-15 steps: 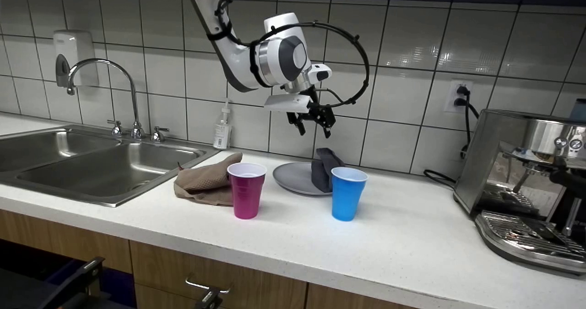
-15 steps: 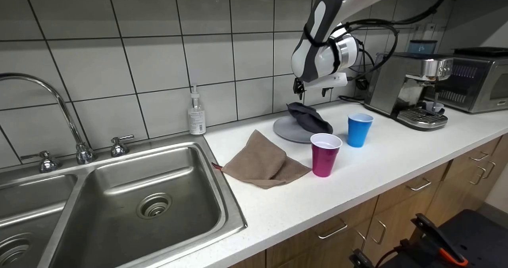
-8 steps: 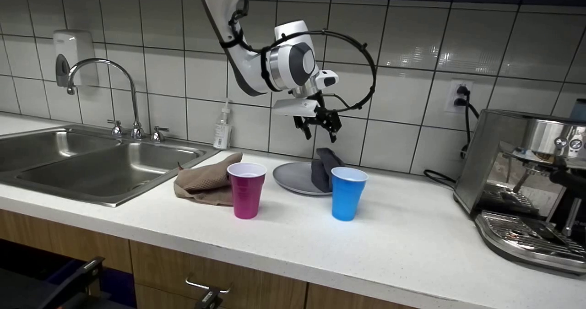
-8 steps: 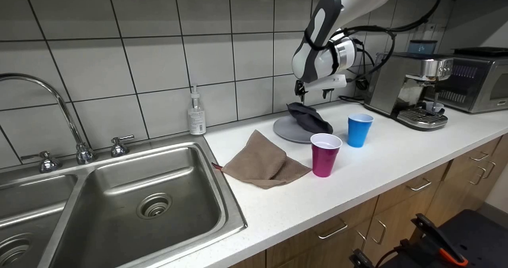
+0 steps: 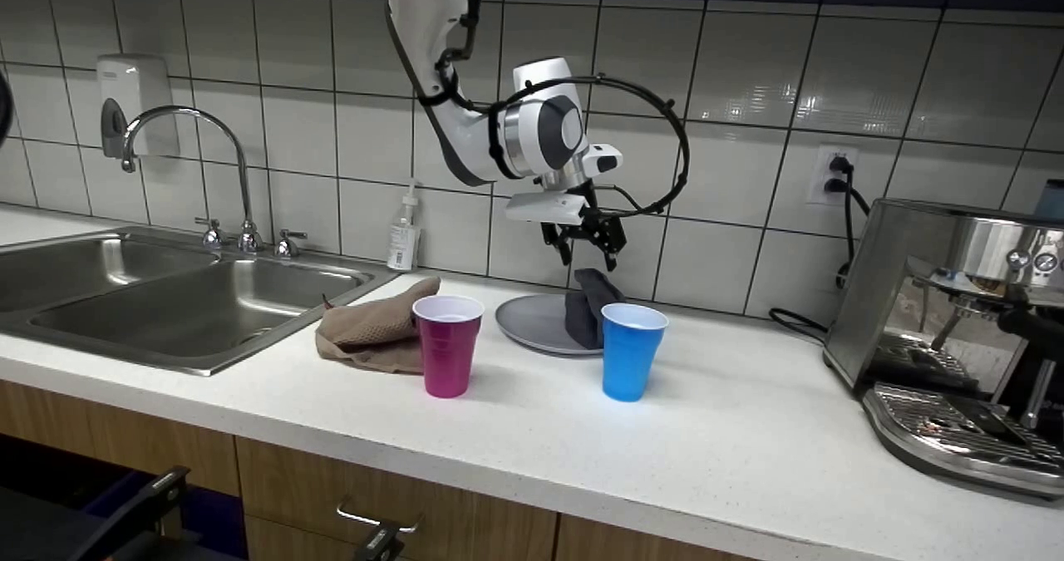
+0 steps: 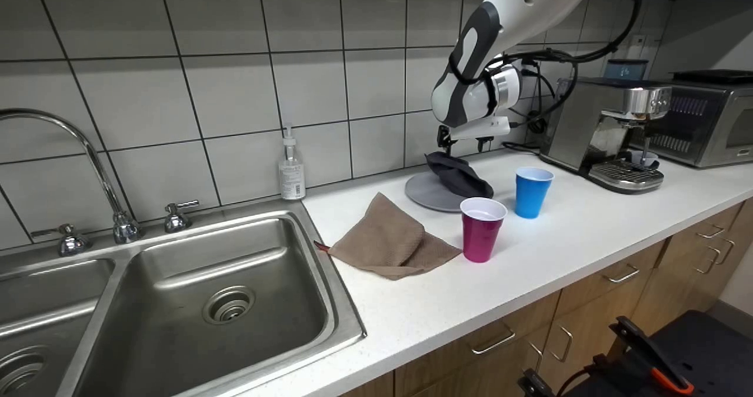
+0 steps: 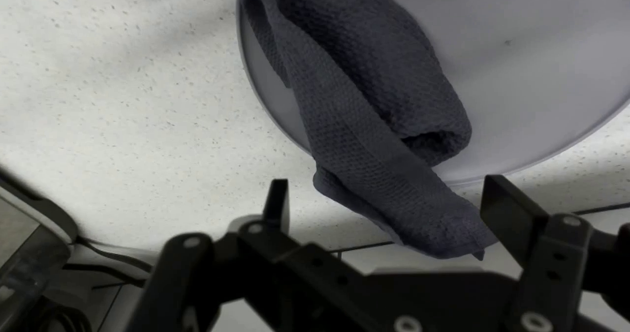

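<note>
Our gripper point(image 7: 387, 192) hung empty, fingers apart; below, we saw the dark cloth point(image 7: 362, 140) ungrasped, partly on the gray plate point(image 7: 531, 81).

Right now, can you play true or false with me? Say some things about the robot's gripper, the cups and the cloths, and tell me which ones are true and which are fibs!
1. The gripper is open. True.
2. The blue cup stands nearer the coffee machine than the pink cup does. True.
3. The pink cup lies on its side. False: it stands upright.
4. Part of the dark cloth reaches past the edge of the plate. True.
5. The brown cloth is in the sink. False: the brown cloth lies on the counter beside the sink.
6. The gripper is holding the blue cup. False: it holds nothing, and the dark cloth is nearest to it.
</note>
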Controlling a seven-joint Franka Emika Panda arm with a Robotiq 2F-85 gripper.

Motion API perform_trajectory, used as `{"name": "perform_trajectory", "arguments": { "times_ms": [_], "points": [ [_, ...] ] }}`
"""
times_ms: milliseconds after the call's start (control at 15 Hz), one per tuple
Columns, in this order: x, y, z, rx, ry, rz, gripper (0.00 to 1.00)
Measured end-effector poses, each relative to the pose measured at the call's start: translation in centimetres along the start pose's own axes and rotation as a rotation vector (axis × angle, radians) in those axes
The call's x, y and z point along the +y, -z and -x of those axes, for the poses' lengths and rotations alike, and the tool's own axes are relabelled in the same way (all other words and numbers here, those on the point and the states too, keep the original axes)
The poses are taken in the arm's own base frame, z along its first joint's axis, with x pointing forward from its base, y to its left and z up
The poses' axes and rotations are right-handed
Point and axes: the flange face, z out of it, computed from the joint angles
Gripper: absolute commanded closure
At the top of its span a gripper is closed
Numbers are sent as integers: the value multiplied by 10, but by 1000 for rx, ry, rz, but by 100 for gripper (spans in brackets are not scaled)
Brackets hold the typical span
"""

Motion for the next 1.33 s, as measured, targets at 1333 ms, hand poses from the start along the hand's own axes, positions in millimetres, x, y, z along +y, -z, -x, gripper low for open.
{"name": "perform_trajectory", "arguments": {
  "times_ms": [1333],
  "points": [
    [-6,-70,-11,-48,26,38,0]
  ]
}}
